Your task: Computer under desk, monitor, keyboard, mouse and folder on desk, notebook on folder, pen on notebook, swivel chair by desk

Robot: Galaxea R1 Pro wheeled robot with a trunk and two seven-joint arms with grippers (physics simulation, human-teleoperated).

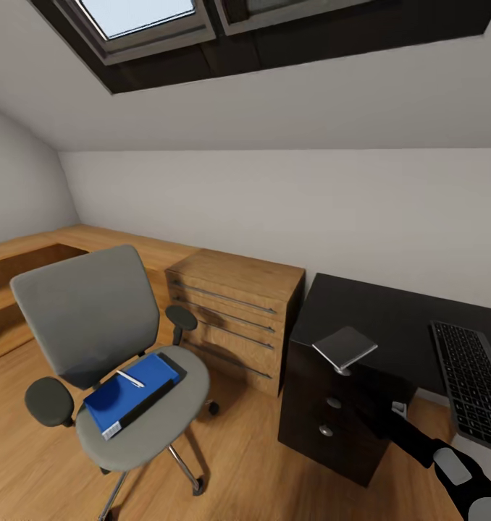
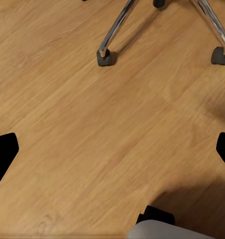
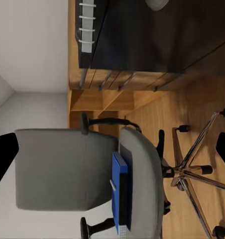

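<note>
Our right arm (image 1: 448,463) is reaching in low just beside the desk (image 1: 390,318), while the swivel chair (image 1: 101,340) is standing apart from the desk with the folder (image 1: 129,394) lying on its seat.

We are seeing the desk's dark drawer unit (image 1: 332,427) beside an oak chest (image 1: 234,318); the chair is sitting past the chest from the desk, its chrome base (image 3: 192,174) resting on the wood floor (image 2: 92,124). Nearer us on the desk top, the keyboard (image 1: 470,383) is lying flat, and a small grey slab (image 1: 345,347) is sitting at the desk's front edge. A pen (image 1: 129,378) is resting on the blue folder. Our right gripper is open; our left gripper's fingertips (image 2: 5,149) are standing spread over bare floor, grasping nothing.
</note>
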